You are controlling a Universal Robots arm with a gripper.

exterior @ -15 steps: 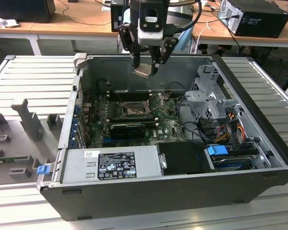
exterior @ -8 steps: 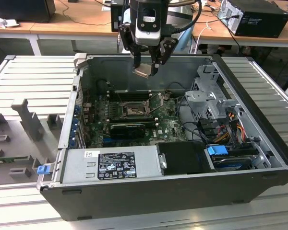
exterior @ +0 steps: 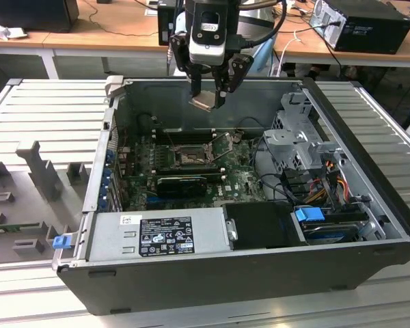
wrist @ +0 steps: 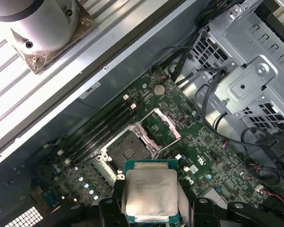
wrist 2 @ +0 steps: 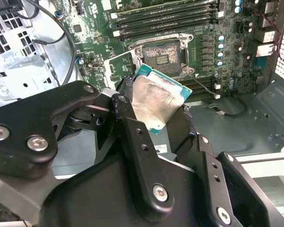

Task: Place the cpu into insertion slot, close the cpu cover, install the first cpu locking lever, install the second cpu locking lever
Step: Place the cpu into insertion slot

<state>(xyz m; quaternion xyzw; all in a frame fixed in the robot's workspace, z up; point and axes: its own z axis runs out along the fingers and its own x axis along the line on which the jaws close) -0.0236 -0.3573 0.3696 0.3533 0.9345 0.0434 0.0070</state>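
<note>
My gripper (exterior: 208, 96) hangs above the open computer case, near its back wall, shut on the cpu (exterior: 206, 102). The chip is a flat square with a dull silver face and green edge, tilted between my fingers in the second wrist view (wrist 2: 154, 101) (wrist: 151, 191). Below it on the green board lies the insertion slot (exterior: 188, 158) (wrist 2: 163, 53) (wrist: 128, 151), square, dark and uncovered. The cpu cover (wrist: 164, 125) (wrist 2: 119, 64) is a thin metal frame swung up open at the slot's side. The cpu is well above the slot and apart from it.
Long black memory slots (wrist 2: 165, 16) run beside the socket. A power supply box (exterior: 164, 236) fills the case front, and a metal drive cage (exterior: 297, 143) with cables stands at the exterior view's right. Grey ribbed table panels and a foam tray (exterior: 41, 171) surround the case.
</note>
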